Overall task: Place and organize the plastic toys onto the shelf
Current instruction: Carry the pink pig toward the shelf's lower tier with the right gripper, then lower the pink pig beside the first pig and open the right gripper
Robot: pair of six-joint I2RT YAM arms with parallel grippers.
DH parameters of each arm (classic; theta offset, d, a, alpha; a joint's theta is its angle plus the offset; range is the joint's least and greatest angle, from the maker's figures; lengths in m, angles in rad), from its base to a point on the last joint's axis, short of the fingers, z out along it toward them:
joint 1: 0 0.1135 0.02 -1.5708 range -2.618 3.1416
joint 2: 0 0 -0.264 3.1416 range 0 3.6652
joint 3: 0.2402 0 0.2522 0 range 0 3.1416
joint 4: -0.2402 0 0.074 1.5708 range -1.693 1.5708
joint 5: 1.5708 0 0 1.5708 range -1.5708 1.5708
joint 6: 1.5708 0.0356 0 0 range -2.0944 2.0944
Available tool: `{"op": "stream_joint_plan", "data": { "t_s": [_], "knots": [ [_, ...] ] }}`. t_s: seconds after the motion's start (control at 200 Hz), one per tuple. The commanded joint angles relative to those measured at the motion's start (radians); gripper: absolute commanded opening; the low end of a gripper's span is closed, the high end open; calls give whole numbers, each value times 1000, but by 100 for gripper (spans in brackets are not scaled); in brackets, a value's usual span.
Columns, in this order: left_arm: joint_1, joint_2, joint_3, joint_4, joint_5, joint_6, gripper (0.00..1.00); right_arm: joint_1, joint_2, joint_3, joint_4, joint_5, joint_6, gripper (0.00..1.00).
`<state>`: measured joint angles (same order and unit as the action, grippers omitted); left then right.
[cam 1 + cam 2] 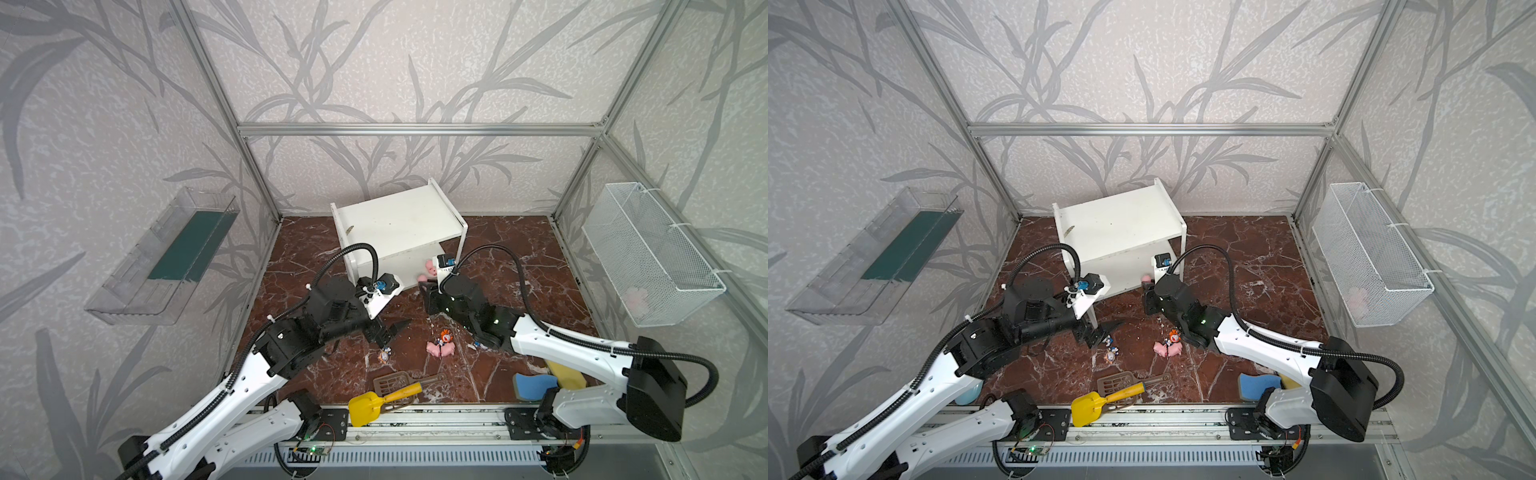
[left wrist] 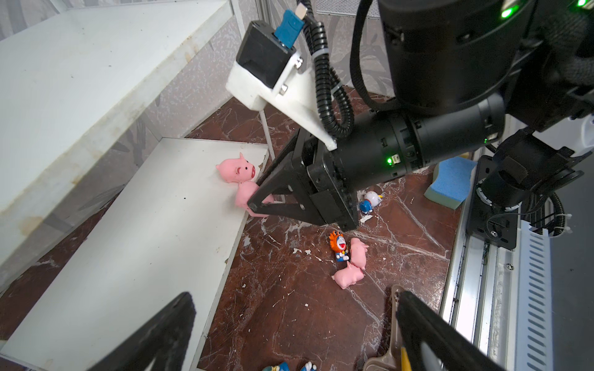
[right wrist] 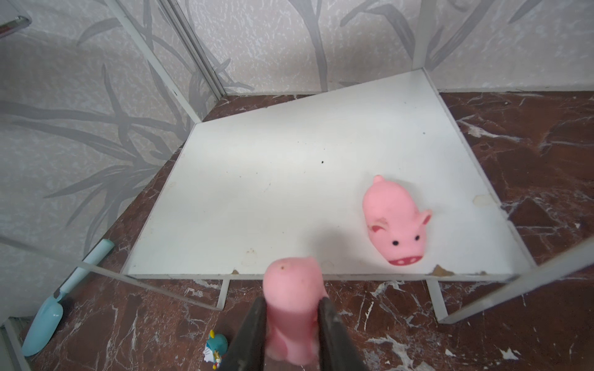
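Clamped narrow on pig [image 3: 291, 282] in right gripper [image 3: 292, 305], at shelf [image 3: 289, 160] lower board's front edge; long axis aimed inward, second pig [image 3: 393, 225] lying on board. Spread wide, empty: left gripper [image 2: 294, 295], seemingly farther off.

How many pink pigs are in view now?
4. One pig lies on the shelf's lower board; a second pig is clamped in the right gripper; two more pigs lie together on the floor by the orange figurine. A pink blur in the wire basket may be another.
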<state>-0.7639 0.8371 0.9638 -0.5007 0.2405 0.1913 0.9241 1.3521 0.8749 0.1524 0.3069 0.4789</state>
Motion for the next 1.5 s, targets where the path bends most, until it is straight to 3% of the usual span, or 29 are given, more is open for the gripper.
{"op": "stream_joint_plan", "data": {
  "t_s": [0.0,1.02,1.494],
  "knots": [
    [3,-14,-13,8,4,22,99,7,27,-16,87,45,7,28],
    [4,-19,-14,6,4,22,99,6,132,9,217,114,22,29],
    [4,-20,-14,8,8,22,99,7,172,13,233,149,32,38]
  ]
}}
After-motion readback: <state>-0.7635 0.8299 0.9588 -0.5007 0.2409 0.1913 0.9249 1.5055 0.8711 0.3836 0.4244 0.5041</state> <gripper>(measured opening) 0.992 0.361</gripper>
